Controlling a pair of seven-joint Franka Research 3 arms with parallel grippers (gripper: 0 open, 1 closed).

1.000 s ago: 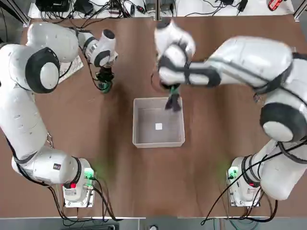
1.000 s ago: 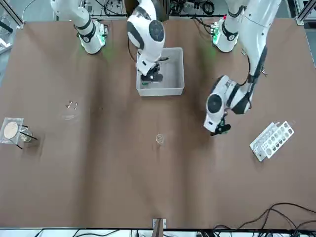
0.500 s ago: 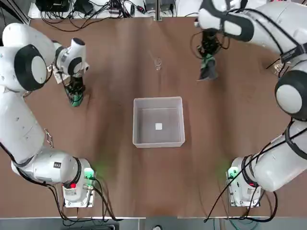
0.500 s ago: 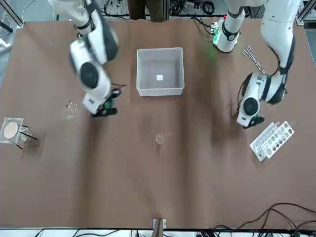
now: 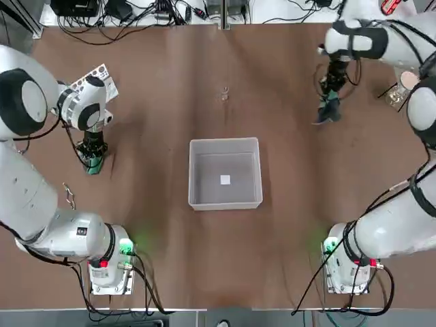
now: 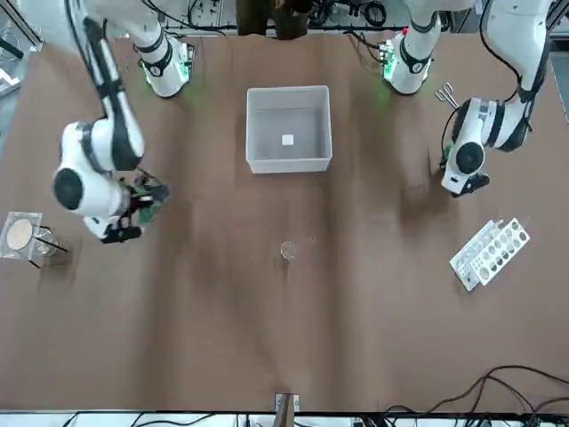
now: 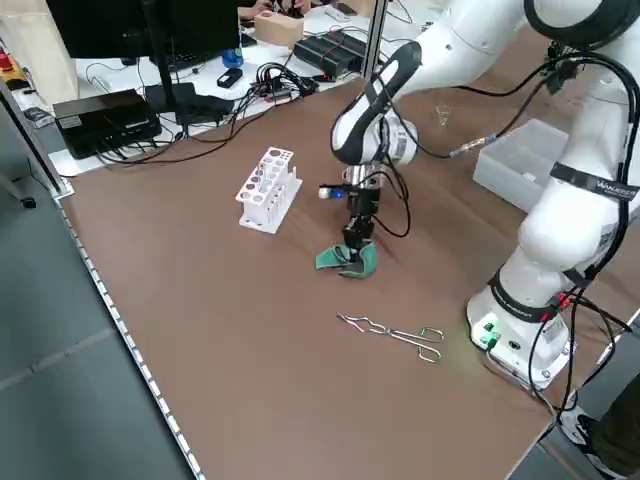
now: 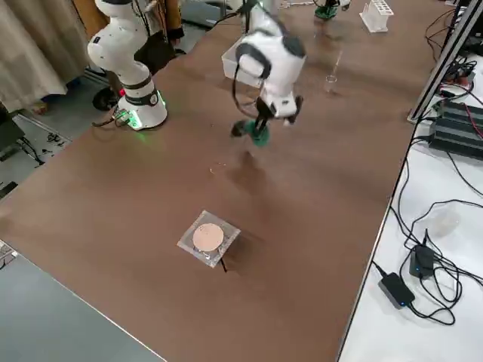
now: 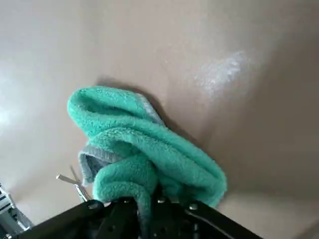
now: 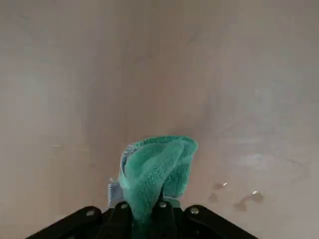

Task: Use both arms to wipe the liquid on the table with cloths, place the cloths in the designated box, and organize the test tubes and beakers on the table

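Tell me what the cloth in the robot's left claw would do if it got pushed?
The cloth would probably squish and flop, since it hangs in soft folds. It looks fluffy and thin, so it's likely light. It probably wouldn't roll, being crumpled.

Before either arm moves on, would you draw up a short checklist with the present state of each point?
- Left gripper shut on its green-and-grey cloth: ok
- Right gripper shut on its own green-and-grey cloth: ok
- Brown tabletop dry near the right gripper: not ok, droplets show
- Translucent white plastic box open on top, ready for cloths: ok
- Small clear glass beaker empty: cannot tell
- Silver metal scissor-like tool apart from the left cloth: ok
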